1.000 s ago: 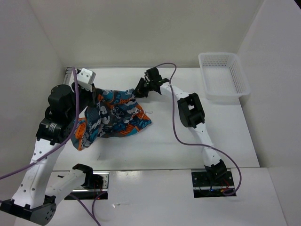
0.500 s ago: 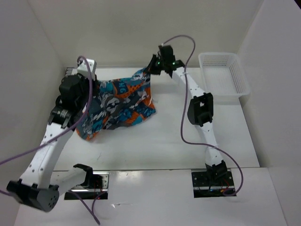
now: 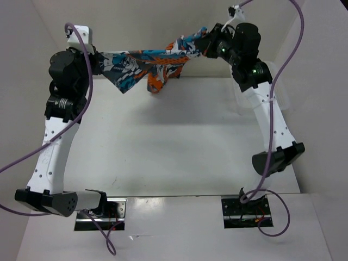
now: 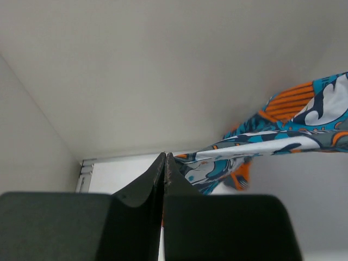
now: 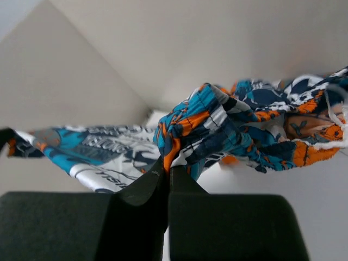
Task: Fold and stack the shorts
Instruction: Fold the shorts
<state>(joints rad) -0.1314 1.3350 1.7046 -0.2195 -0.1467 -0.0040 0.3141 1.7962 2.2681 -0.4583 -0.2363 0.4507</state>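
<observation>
Shorts (image 3: 141, 57) hang midair, stretched into a band (teal, orange, white print).

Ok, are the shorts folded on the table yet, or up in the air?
Not folded: the shorts hang stretched in the air between the left gripper and right gripper, both shut on fabric.

Robot lab cell, plain wht walls (image 3: 163, 27), wht table (image 3: 163, 141), purple cables (image 3: 88, 76), bolted arm bases (image 3: 244, 209)

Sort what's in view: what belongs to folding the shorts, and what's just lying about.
Job: shorts, stretched in the air; left gripper, right gripper, both shut on them.
Just there: table, purple cables.
</observation>
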